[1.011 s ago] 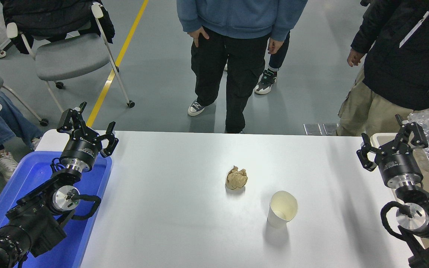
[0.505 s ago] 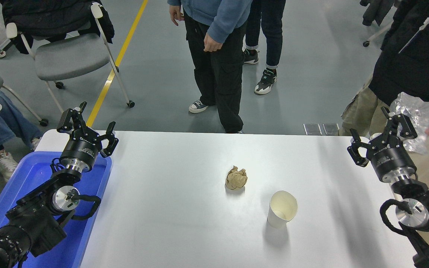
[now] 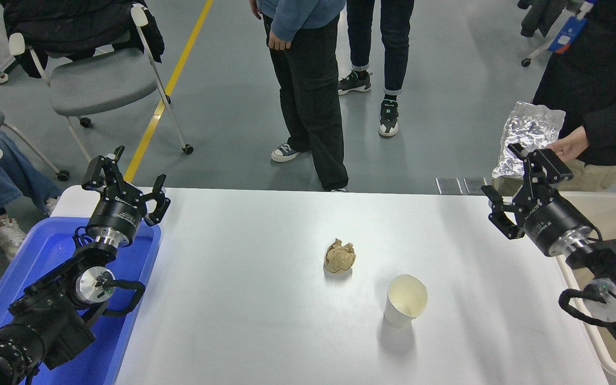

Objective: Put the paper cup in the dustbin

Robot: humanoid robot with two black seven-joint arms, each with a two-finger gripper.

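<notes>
Since the earlier frames the right gripper (image 3: 522,184) has risen and swung toward the table's far right corner, and a person's hand (image 3: 569,147) has lifted a crinkled silver foil bag (image 3: 527,136) clear of the dustbin (image 3: 580,289); the person in the blue top (image 3: 300,16) has turned sideways by the table (image 3: 244,321). The paper cup (image 3: 405,300) stands upright on the table, mouth open upward, nothing touching it. A crumpled brown paper ball (image 3: 339,256) lies just beyond the cup, toward its far left, apart from it. The right gripper hovers well to the far right of the cup, its fingers spread and empty, at the table's right edge. The dustbin sits to the right of the cup, past the table's right edge, partly hidden by the right arm. The left gripper (image 3: 125,179) is parked well to the left of the cup, fingers spread and empty, above a blue tray (image 3: 35,256). A grey chair (image 3: 99,80) stands on the floor beyond.
</notes>
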